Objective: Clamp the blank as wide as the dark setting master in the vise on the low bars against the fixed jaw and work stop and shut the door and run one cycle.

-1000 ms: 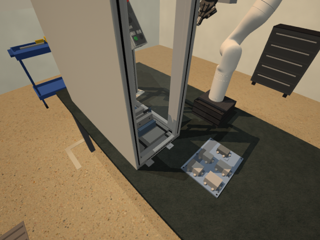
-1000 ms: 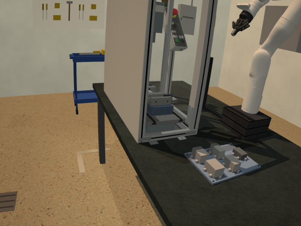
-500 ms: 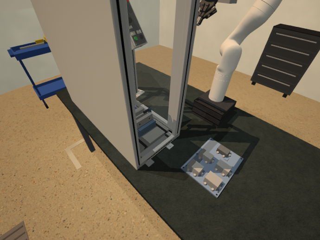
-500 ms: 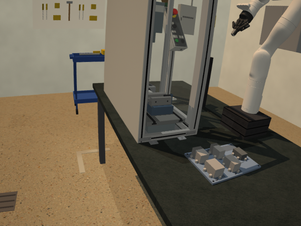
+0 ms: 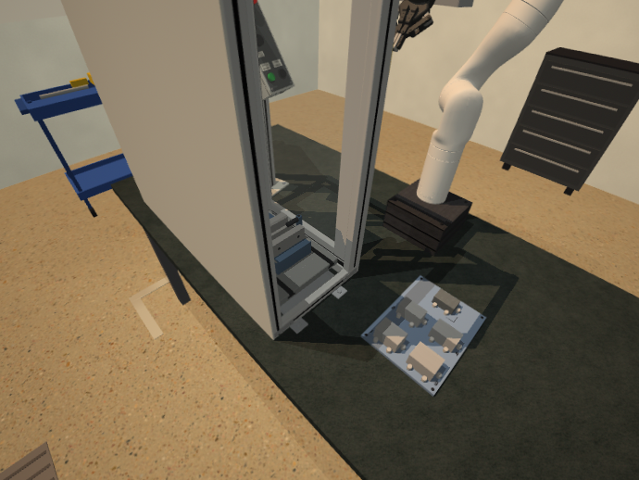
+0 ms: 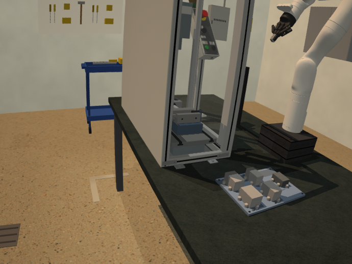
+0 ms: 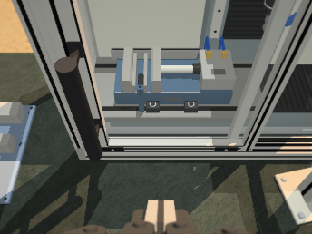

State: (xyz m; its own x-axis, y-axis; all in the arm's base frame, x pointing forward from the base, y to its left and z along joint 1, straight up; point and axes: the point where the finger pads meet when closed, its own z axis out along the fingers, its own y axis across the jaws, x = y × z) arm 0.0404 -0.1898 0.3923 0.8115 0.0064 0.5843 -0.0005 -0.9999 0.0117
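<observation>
The plate [image 6: 295, 195] lies on the dark bench [image 6: 255, 241] in front of the guard [image 6: 147, 85] and carries five blocks in total: in the top view four pale metal blanks [image 5: 426, 360] and one slightly darker block, the setting master [image 5: 445, 299], at the corner nearest to the robot base. All five stand upright between small pegs. Inside the guard, the blue vise [image 7: 163, 83] has nothing between its jaws; two thin bars [image 7: 145, 68] stand upright there, and the dark work stop [image 7: 141, 82] is at their end. The door handle [image 7: 78, 104], a dark cylinder, stands at the left post in the wrist view.

The pincer [image 6: 275, 36] is high in the air beside the guard, well apart from the plate and well above it. Its fingers are fully closed together and hold nothing. The green button [image 5: 271, 76] on the control column is visible through the frame.
</observation>
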